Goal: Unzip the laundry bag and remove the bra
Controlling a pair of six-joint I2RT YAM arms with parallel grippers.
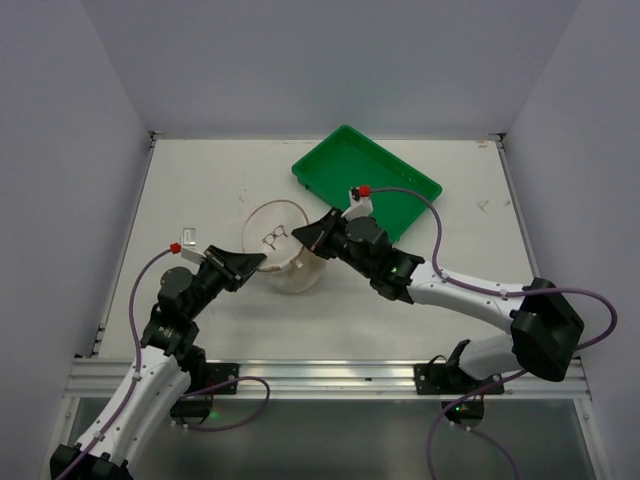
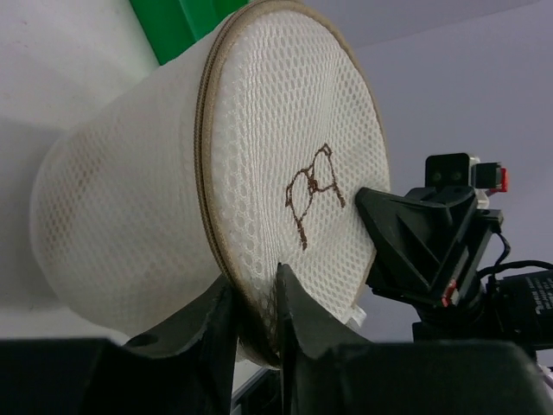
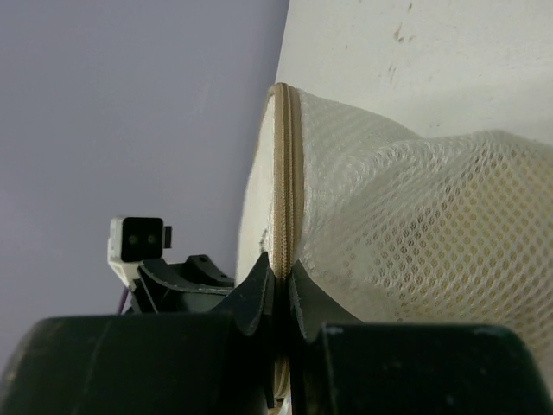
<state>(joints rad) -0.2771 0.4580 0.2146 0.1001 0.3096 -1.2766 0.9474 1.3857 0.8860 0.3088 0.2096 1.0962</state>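
The white round mesh laundry bag (image 1: 283, 243) lies tilted on the table, its flat face with the small bra drawing (image 2: 311, 192) turned up. Its tan zipper (image 3: 285, 164) runs round the rim. My left gripper (image 1: 256, 264) is shut on the bag's rim on the left side; in the left wrist view (image 2: 255, 284) the rim sits pinched between its fingers. My right gripper (image 1: 307, 238) is shut on the zipper seam (image 3: 281, 264) on the right side. Whether it holds the zipper pull I cannot tell. The bra is not visible through the mesh.
A green rectangular tray (image 1: 398, 170) stands behind and to the right of the bag, close to the right wrist. Grey walls enclose the table on three sides. The metal rail with the arm bases (image 1: 330, 378) runs along the near edge.
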